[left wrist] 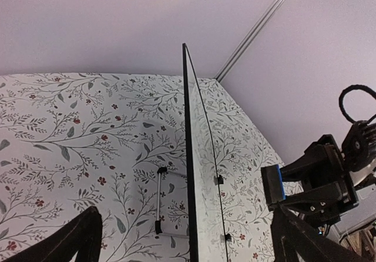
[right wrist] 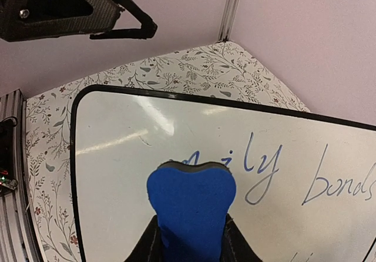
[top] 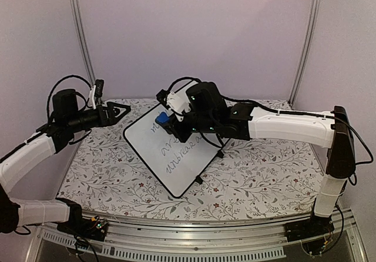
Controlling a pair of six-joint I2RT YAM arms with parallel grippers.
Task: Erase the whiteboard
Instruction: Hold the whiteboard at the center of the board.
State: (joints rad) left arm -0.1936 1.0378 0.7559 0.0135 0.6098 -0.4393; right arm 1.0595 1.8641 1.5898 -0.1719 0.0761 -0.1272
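The whiteboard (top: pixel 176 156) stands tilted on the floral table, with blue handwriting (right wrist: pixel 261 165) across its face. My right gripper (top: pixel 166 120) is shut on a blue eraser (right wrist: pixel 191 206). The eraser's dark felt edge is held just off the board's upper left part, over the start of the top written word. From the left wrist I see the whiteboard (left wrist: pixel 208 174) edge-on, with the eraser (left wrist: pixel 272 185) on its right side. My left gripper (top: pixel 120 110) hangs open just left of the board's far left corner, holding nothing. Its fingers (left wrist: pixel 76 238) show at the bottom of that view.
A floral cloth (top: pixel 258 174) covers the table. A metal prop (left wrist: pixel 158 200) stands behind the board, and small black clips (top: pixel 198 180) sit along its lower edge. Aluminium posts (top: pixel 82 39) and pale walls close the back. My right arm (top: pixel 288 126) stretches in from the right.
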